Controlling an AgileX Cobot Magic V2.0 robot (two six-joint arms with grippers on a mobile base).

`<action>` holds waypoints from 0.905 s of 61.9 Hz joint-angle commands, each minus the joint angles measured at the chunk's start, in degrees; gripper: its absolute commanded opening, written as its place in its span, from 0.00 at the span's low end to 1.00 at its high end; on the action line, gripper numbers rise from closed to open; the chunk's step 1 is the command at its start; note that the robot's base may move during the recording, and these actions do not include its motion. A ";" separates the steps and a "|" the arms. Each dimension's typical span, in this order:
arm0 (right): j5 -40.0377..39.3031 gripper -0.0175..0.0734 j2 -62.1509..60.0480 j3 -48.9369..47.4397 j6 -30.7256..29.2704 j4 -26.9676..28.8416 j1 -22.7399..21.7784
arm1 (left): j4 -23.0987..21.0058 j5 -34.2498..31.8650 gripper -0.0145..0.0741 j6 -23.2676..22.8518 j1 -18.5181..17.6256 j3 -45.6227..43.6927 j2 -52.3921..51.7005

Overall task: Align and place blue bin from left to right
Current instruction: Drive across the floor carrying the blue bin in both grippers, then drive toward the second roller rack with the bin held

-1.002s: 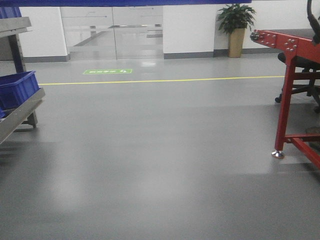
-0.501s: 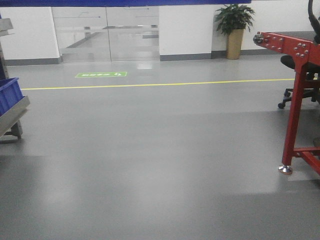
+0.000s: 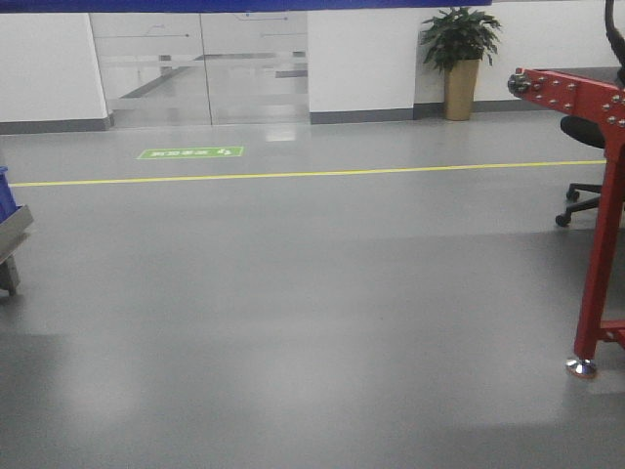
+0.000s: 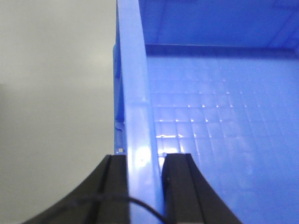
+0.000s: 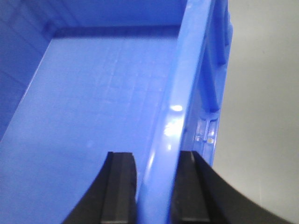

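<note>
Clenched on the bin (image 4: 224, 116) with both hands: left hand (image 4: 145, 161) pinching the left wall, right hand (image 5: 155, 158) pinching the right wall, one finger inside, one outside. Held between them, grey floor (image 3: 293, 322) beyond each wall. Ahead, red frame (image 3: 598, 215) at right, plant (image 3: 459, 39) by far wall.

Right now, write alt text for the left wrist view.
The left end effector clamps the side wall of a large light-blue plastic bin, one black finger outside and one inside. The bin's gridded floor fills the right; plain grey floor lies left.
</note>
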 commanded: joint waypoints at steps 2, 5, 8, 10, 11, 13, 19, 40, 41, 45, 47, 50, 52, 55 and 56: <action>-5.40 0.13 -1.17 -0.87 -2.36 5.95 0.94 | -4.46 -8.69 0.19 0.14 -0.67 -1.04 -1.02; -5.40 0.13 -1.17 -0.87 -2.36 5.95 0.94 | -4.46 -8.69 0.19 0.14 -0.67 -1.04 -1.02; -5.40 0.13 -1.17 -0.87 -2.36 5.95 0.94 | -4.46 -8.69 0.19 0.14 -0.67 -1.04 -1.02; -5.40 0.13 -1.17 -0.87 -2.36 5.95 0.94 | -4.46 -8.69 0.19 0.14 -0.67 -1.04 -1.02; -5.40 0.13 -1.17 -0.87 -2.36 5.95 0.94 | -4.46 -8.69 0.19 0.14 -0.67 -1.04 -1.02; -5.40 0.13 -1.17 -0.87 -2.36 5.95 0.94 | -4.46 -8.69 0.19 0.14 -0.67 -1.04 -1.02; -5.40 0.13 -1.17 -0.87 -2.36 5.95 0.94 | -4.46 -8.69 0.19 0.14 -0.67 -1.04 -1.02; -5.39 0.13 -1.07 -0.87 -2.36 5.95 0.94 | -4.35 -8.69 0.19 0.14 -0.67 -1.04 -1.02; -5.39 0.13 -1.07 -0.87 -2.36 5.95 0.94 | -4.35 -8.69 0.19 0.14 -0.67 -1.04 -1.02; -5.39 0.13 -1.07 -0.87 -2.36 5.95 0.94 | -4.35 -8.69 0.19 0.14 -0.67 -1.04 -1.02; -5.39 0.13 -1.07 -0.87 -2.36 5.95 0.94 | -4.35 -8.69 0.19 0.14 -0.67 -1.04 -1.02; -5.39 0.13 -1.07 -0.87 -2.36 5.95 0.94 | -4.35 -8.69 0.19 0.14 -0.67 -1.04 -1.02; -5.39 0.13 -1.07 -0.87 -2.36 5.95 0.94 | -4.35 -8.69 0.19 0.14 -0.67 -1.04 -1.02; -5.39 0.13 -1.07 -0.87 -2.36 5.95 0.94 | -4.35 -8.69 0.19 0.14 -0.67 -1.04 -1.02; -5.39 0.13 -1.07 -0.87 -2.36 5.95 0.94 | -4.35 -8.69 0.19 0.14 -0.67 -1.04 -1.02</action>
